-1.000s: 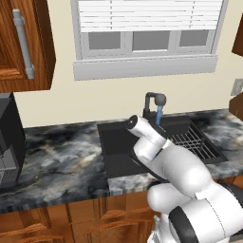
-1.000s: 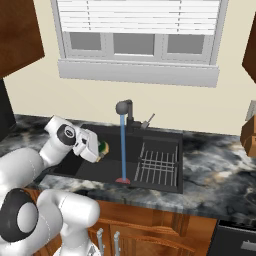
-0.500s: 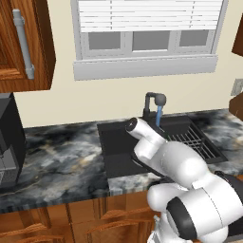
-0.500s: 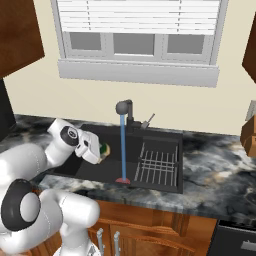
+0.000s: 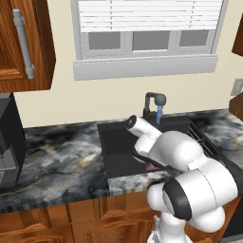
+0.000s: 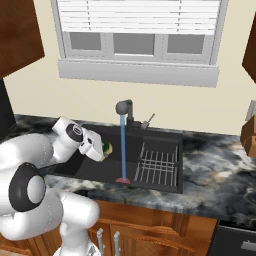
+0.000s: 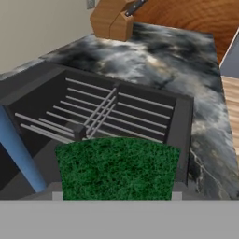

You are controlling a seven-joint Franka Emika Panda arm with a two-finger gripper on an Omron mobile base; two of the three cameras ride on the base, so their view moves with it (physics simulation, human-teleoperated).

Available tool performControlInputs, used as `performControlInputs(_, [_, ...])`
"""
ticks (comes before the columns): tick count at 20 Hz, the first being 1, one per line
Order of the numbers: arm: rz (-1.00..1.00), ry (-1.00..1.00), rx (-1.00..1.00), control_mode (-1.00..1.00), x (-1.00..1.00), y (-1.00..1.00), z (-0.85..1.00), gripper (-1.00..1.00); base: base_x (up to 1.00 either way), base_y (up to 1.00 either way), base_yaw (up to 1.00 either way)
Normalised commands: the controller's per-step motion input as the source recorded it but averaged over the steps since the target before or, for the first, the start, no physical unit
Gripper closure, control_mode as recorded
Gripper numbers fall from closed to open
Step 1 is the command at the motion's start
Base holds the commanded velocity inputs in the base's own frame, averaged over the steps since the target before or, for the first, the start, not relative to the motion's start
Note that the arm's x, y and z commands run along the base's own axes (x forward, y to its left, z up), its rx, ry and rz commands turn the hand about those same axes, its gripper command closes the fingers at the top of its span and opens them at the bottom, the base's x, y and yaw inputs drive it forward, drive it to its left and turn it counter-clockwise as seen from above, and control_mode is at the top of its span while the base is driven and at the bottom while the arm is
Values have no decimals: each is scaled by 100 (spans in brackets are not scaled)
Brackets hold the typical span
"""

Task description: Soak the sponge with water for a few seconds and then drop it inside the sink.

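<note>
Sponge [image 6: 106,148], dark green over a yellow layer: you see it clamped in the claw [image 6: 103,150], held above the left part of the sink [image 6: 165,186], clear of the basin floor. In the hand view the sponge [image 7: 116,168] fills the lower middle, green face toward the camera, with a grey finger tip [image 7: 57,196] at each lower corner, so you can read the claw as clenched on it.

Water [image 6: 123,145]: a thin light-blue stream falling straight from the black faucet [image 6: 125,107] to the red drain mark [image 6: 122,180]. It runs just beside the claw, on the rack side, and does not touch the sponge; in the hand view the water [image 7: 18,154] passes to the left of the sponge.

Wire dish rack [image 6: 157,164]: beyond the stream from the claw, in the right part of the basin.

Counter [image 6: 215,165]: dark marbled stone around the sink, carrying a wooden block [image 7: 111,21] at its far end, well apart from the claw.

In the left base view the arm hides the claw; you can make out the faucet [image 5: 154,102] and the sink [image 5: 114,147].
</note>
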Motion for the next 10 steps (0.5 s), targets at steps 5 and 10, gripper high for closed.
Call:
performControlInputs(5, [0,2,0,-100,10,0,0,100,0,0,0])
performControlInputs(10, [0,2,0,-100,15,0,-8,100,0,0,0])
